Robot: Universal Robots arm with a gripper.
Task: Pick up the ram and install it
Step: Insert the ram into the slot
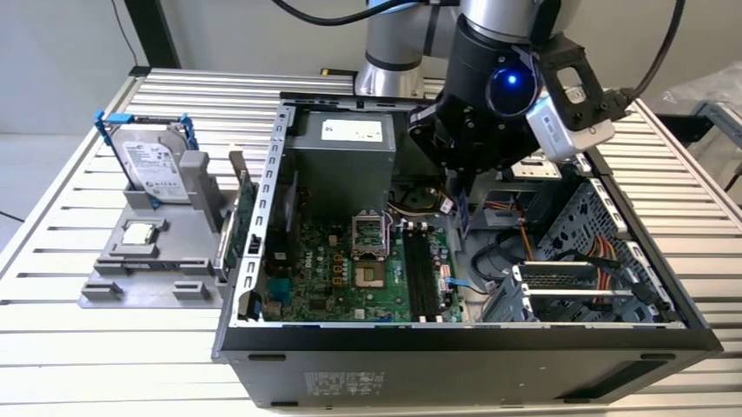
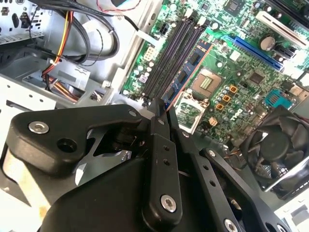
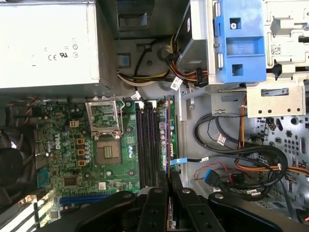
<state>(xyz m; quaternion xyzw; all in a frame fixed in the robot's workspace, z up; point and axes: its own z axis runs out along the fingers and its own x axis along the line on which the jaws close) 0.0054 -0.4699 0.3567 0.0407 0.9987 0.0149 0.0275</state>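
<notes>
End effector (image 3: 169,186) clenched on the ram (image 3: 167,140), held edge-down over the motherboard (image 3: 72,159) near the slots (image 3: 147,140); seating it well likely needs it parallel to a slot, pressed evenly

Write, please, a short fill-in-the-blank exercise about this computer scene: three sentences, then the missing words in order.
1. The jaws of the gripper are shut on the ___.
2. It hangs above the green ___ inside the open computer case.
3. The hard drive stands upright in the grey holder, outside the case, on the exterior view's ___.

Missing words: ram; motherboard; left.
</notes>
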